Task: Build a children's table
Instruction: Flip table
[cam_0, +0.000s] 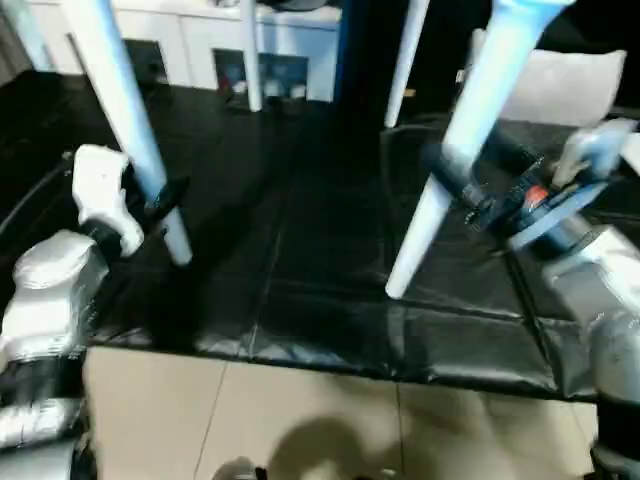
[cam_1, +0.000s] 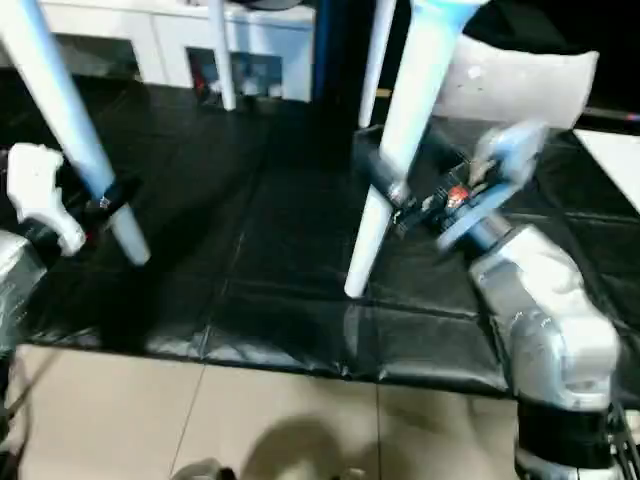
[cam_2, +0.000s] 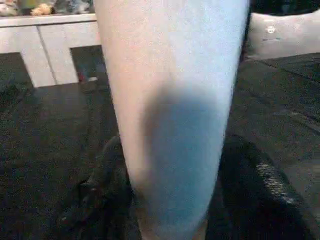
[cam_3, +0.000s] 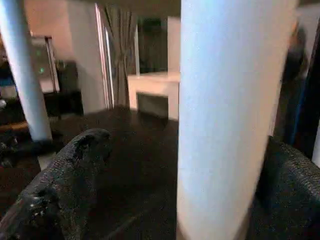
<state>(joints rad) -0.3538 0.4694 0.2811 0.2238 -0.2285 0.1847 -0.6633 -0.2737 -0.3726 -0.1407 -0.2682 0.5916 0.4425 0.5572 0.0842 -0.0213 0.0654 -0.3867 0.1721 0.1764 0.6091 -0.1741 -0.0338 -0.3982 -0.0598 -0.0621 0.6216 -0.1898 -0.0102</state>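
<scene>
**A:** Where is the children's table?

**B:** On the black-covered desk (cam_0: 300, 250), legs down. The left near leg (cam_0: 128, 110) and right near leg (cam_0: 470, 110) slant down towards the desk's near edge. The two far legs (cam_0: 250, 60) stand towards its back edge. Its top is above the frame.

**A:** And the claws?

**B:** Each takes a near leg well above its foot. The right claw (cam_0: 452, 185) stands apart around its leg, with one finger (cam_3: 75, 170) clear of the tube. The left claw (cam_0: 160, 205) is around the other leg. Clamped or slack, I cannot tell.

**A:** Why hold it there?

**B:** I'd judge it is steadying the table by its two closest legs while setting it square. Whether the feet bear on the desk I cannot make out.
</scene>
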